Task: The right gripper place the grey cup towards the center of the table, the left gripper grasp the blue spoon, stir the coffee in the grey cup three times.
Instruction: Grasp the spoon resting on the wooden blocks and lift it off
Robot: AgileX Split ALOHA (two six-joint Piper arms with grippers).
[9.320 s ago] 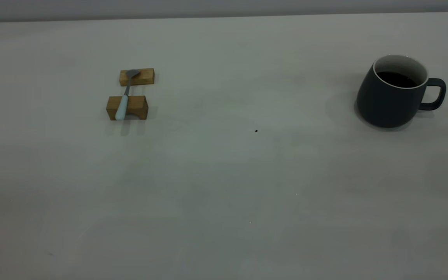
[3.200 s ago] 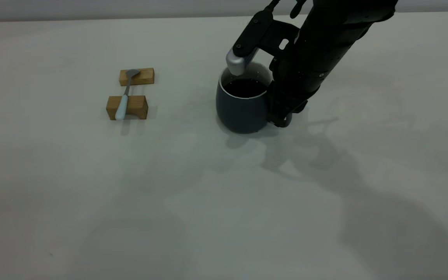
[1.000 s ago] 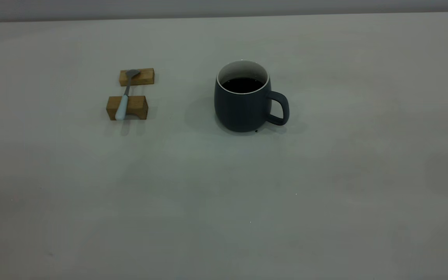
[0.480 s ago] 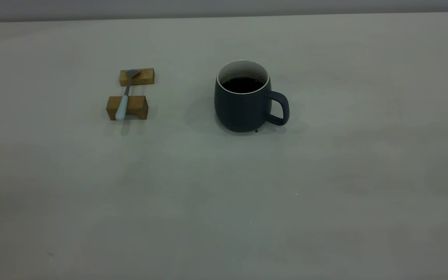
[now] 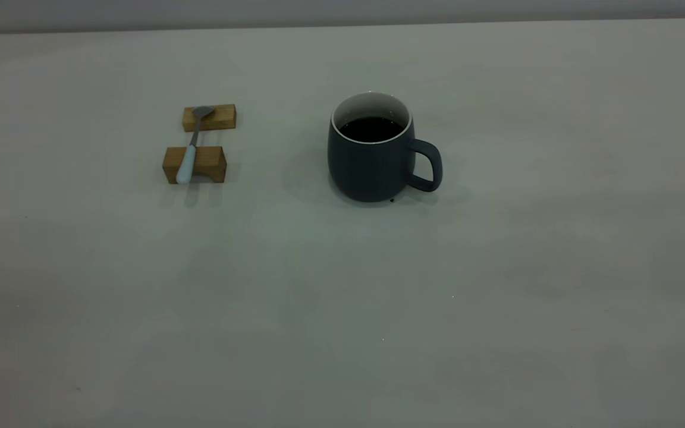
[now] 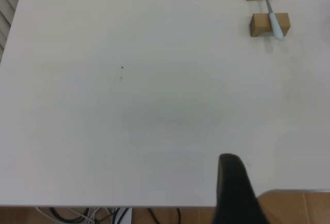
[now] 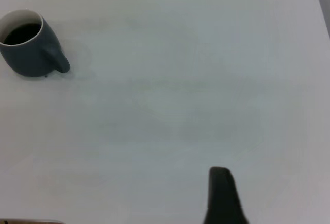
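Observation:
The grey cup [image 5: 369, 166] stands upright near the middle of the table [image 5: 342, 297], handle to the right, with dark coffee [image 5: 371, 129] inside. The blue spoon [image 5: 188, 157] lies across two wooden blocks at the left, its pale handle toward the front. Neither arm shows in the exterior view. In the left wrist view the spoon [image 6: 275, 20] is far from the left gripper [image 6: 234, 188], of which only a dark tip shows near the table's edge. The right wrist view has the cup [image 7: 28, 51] far from the right gripper [image 7: 221, 195], which is also a lone dark tip.
The two small wooden blocks [image 5: 209, 117] [image 5: 195, 164] hold the spoon off the surface. A tiny dark speck [image 5: 391, 200] lies at the cup's base. Beyond the table's edge in the left wrist view are brown flooring [image 6: 294, 208] and cables [image 6: 103, 214].
The right arm, which stood at the cup 3.2 s ago, has left the exterior view, and the cup stays near the centre. Nothing on the table has moved in the last second.

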